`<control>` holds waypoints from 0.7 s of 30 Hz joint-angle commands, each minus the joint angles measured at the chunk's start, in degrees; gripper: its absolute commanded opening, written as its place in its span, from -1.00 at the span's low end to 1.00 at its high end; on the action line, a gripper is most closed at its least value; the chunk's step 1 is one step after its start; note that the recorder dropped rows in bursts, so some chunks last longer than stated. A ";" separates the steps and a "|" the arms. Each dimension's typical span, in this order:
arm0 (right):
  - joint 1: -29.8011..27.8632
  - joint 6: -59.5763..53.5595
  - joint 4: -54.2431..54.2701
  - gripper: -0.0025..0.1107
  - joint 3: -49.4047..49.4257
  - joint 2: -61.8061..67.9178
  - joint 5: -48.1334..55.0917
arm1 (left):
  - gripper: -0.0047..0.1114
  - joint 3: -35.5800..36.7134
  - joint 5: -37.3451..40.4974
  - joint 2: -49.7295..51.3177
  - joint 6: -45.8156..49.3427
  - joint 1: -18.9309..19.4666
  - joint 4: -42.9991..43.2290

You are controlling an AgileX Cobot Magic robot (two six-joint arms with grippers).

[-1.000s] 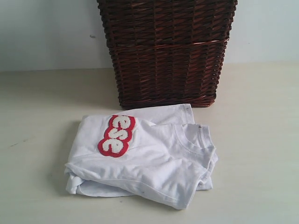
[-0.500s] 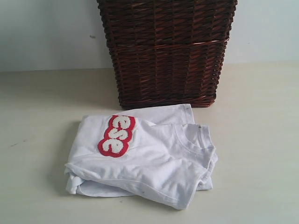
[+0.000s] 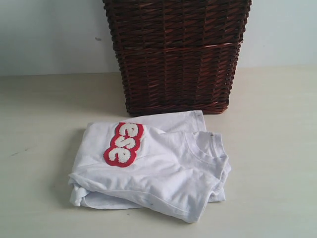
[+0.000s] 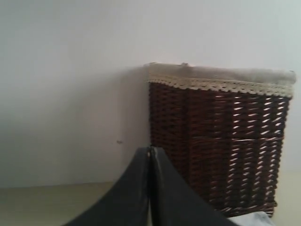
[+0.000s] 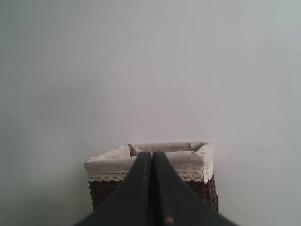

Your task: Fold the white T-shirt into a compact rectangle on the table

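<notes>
The white T-shirt [image 3: 153,166] lies folded into a rough rectangle on the table [image 3: 39,148], in front of the basket. Its red patch with white letters [image 3: 124,144] faces up at the left, and the ribbed neck [image 3: 208,146] is at the right. No arm shows in the exterior view. In the left wrist view my left gripper [image 4: 150,149] is shut with nothing between its black fingers, and a white corner of the T-shirt [image 4: 251,220] peeks in beside the basket. In the right wrist view my right gripper [image 5: 152,153] is shut too, raised and facing the basket.
A dark brown wicker basket [image 3: 176,54] stands right behind the shirt, its far edge almost touching. Its lace-trimmed liner [image 5: 188,162] shows in both wrist views [image 4: 221,80]. A pale wall rises behind the table.
</notes>
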 commanded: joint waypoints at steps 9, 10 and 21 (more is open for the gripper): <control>-0.02 0.00 0.09 -0.96 0.30 -0.26 0.20 | -0.92 0.31 12.49 -0.25 6.38 14.04 -5.13; -0.02 0.00 0.09 -0.96 0.30 -0.26 0.20 | -0.92 0.31 13.31 -0.25 6.50 14.28 -5.21; -0.02 0.00 0.09 -0.96 0.30 -0.26 0.20 | -0.92 0.31 28.10 -0.25 11.01 17.48 -6.74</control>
